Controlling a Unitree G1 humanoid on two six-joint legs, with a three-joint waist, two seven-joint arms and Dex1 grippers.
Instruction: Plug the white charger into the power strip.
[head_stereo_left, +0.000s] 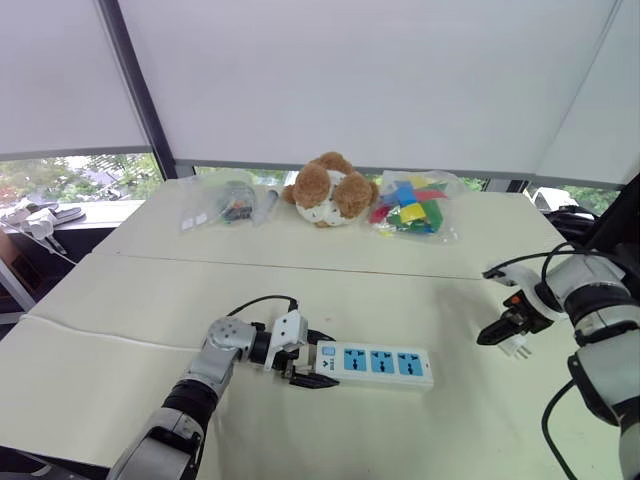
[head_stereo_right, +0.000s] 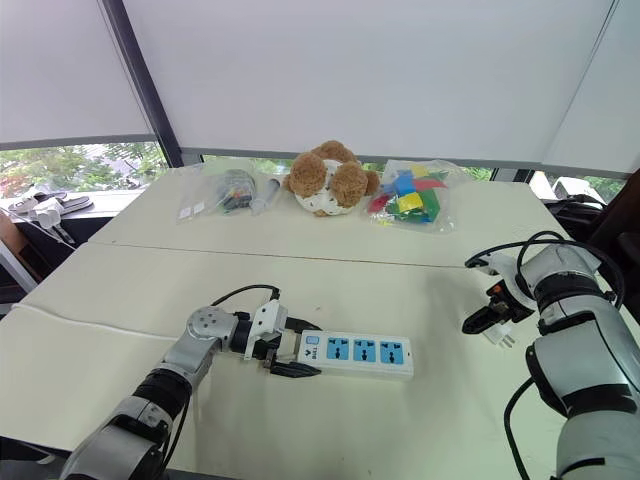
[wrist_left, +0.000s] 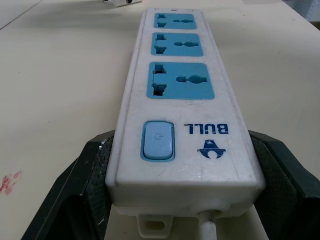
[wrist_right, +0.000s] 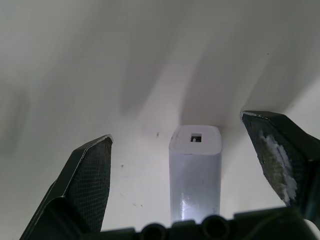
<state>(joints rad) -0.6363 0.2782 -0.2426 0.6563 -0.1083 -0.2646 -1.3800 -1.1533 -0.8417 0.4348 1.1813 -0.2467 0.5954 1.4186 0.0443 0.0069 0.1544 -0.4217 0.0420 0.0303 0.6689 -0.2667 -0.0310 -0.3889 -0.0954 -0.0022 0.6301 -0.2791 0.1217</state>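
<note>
The white power strip (head_stereo_left: 375, 362), with three blue sockets and a blue switch, lies flat on the cream table in front of me. My left gripper (head_stereo_left: 305, 365) is shut on its switch end, and in the left wrist view both black fingers (wrist_left: 75, 200) press the strip's (wrist_left: 182, 100) sides. At the right, the white charger (head_stereo_left: 517, 347) rests on the table with its prongs pointing towards me. My right gripper (head_stereo_left: 497, 332) hovers at it, open. In the right wrist view the charger (wrist_right: 196, 175) sits between the spread fingers (wrist_right: 85, 180) without touching either.
A brown and white plush toy (head_stereo_left: 325, 190), a bag of coloured blocks (head_stereo_left: 412, 208) and a clear bag of small items (head_stereo_left: 222, 203) line the far table (head_stereo_left: 150, 300). My gripper's black cable (head_stereo_left: 262, 300) loops behind my left wrist. Bare tabletop separates strip and charger.
</note>
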